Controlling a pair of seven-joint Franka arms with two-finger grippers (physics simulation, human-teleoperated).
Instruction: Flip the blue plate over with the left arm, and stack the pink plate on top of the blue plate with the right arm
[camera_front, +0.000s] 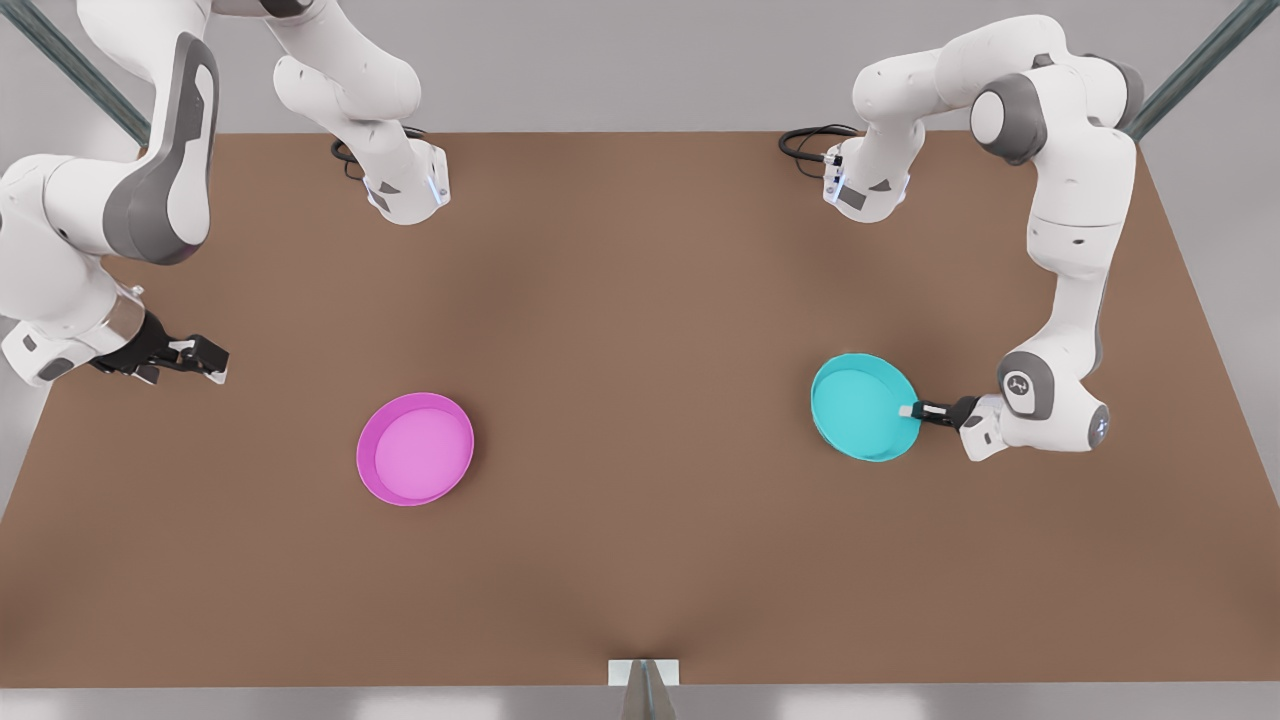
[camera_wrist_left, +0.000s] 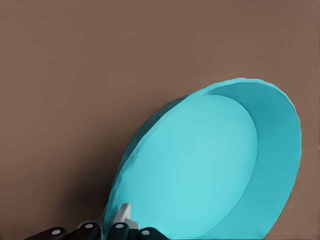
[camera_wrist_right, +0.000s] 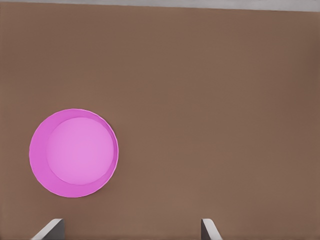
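At the front view's right, the left end effector (camera_front: 912, 410) is gripping the blue plate's (camera_front: 860, 405) rim.
The right end effector (camera_front: 205, 358) is hovering wide open, well apart from the pink plate (camera_front: 415, 449) on the table (camera_front: 640, 300).

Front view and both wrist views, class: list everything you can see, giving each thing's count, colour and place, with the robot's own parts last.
blue plate: one, cyan-turquoise, on the front view's right, tilted with its hollow side showing, rim held by the left gripper.
pink plate: one, magenta-pink, flat on the table at the front view's left of centre, hollow side up, untouched.
table: one, brown, under everything.
left gripper: one, black, shut on the blue plate's rim at the front view's right.
right gripper: one, black, fingers open, waiting at the front view's left edge, apart from the pink plate.
arms: two, white with grey joints, one on each side.
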